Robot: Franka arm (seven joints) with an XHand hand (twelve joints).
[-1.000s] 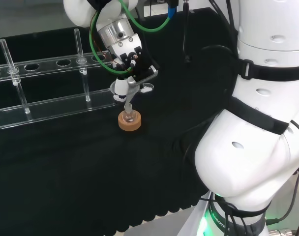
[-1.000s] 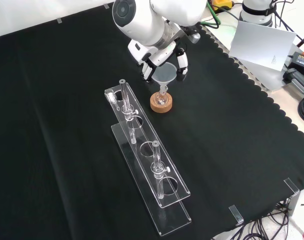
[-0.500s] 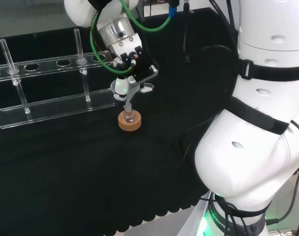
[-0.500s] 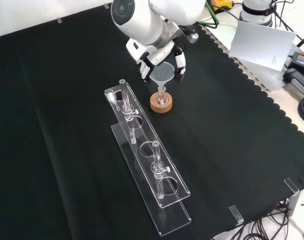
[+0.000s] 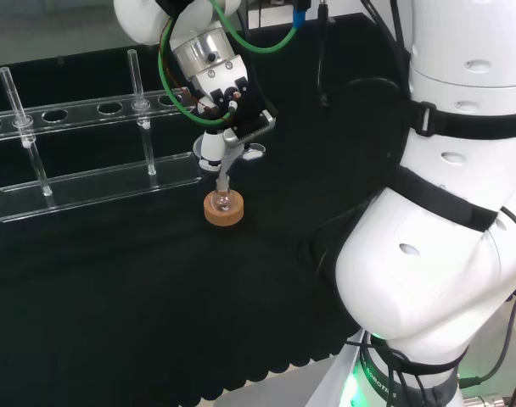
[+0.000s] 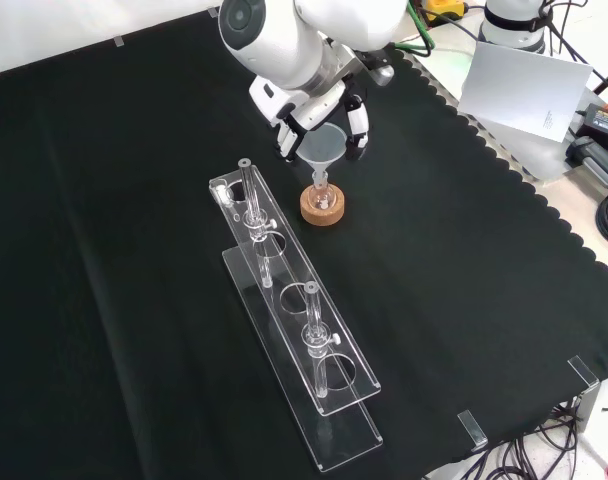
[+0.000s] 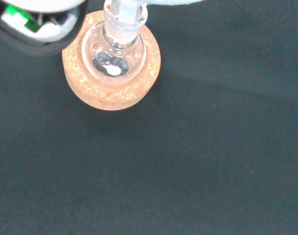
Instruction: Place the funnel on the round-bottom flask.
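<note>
Funnel [image 6: 324, 147] held over the round-bottom flask [image 6: 322, 196], its stem at or just inside the neck.

The seating step is judged to be in hand: in the front view the funnel's cone is pinched between the curled fingers of the hand [image 6: 314, 115], upright, with the stem reaching down to the flask's mouth; whether it already bears on the glass cannot be told. The flask is carried on a cork ring [image 6: 323, 209], close beside the clear tube rack [image 6: 296, 330]. A short, straight descent is called for next, with the stem kept centred, and then an opening of the fingers without tipping the small flask off its stand.
</note>
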